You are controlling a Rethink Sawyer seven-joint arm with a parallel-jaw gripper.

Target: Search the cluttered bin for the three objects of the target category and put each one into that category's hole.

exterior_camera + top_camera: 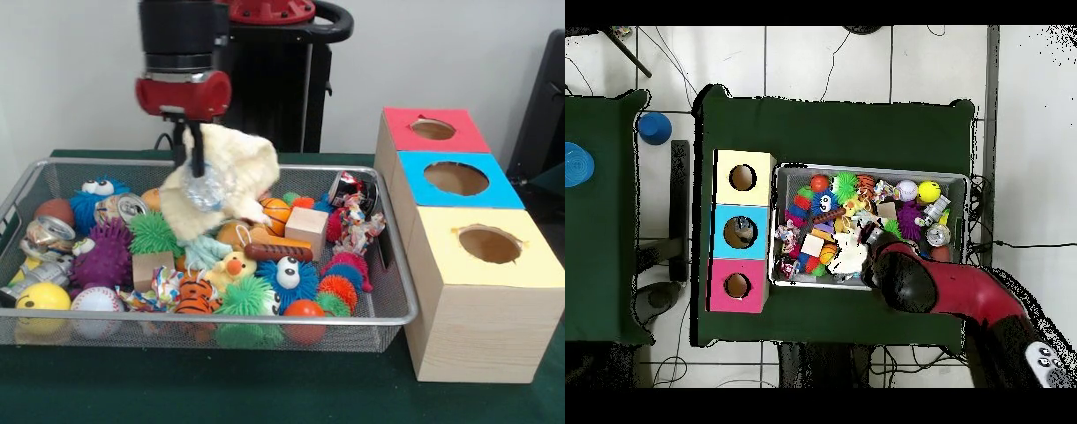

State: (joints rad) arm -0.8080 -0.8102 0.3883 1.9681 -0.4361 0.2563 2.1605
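- Bin [388, 309]: packed with toys; any further plastic bags lie buried, none made out.
- Yellow fluffy cloth [234, 172]: hangs behind the bag, apparently snagged along; hides the far clutter.
- Plastic bag [205, 193]: lifted above the bin; light, crinkly, slippery; best pinched at a bunched fold.
- Gripper [191, 166]: clenched on the bag's top.

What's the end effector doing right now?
End effector: shut on a plastic bag, with a pale fluffy toy lifted along with it above the bin.
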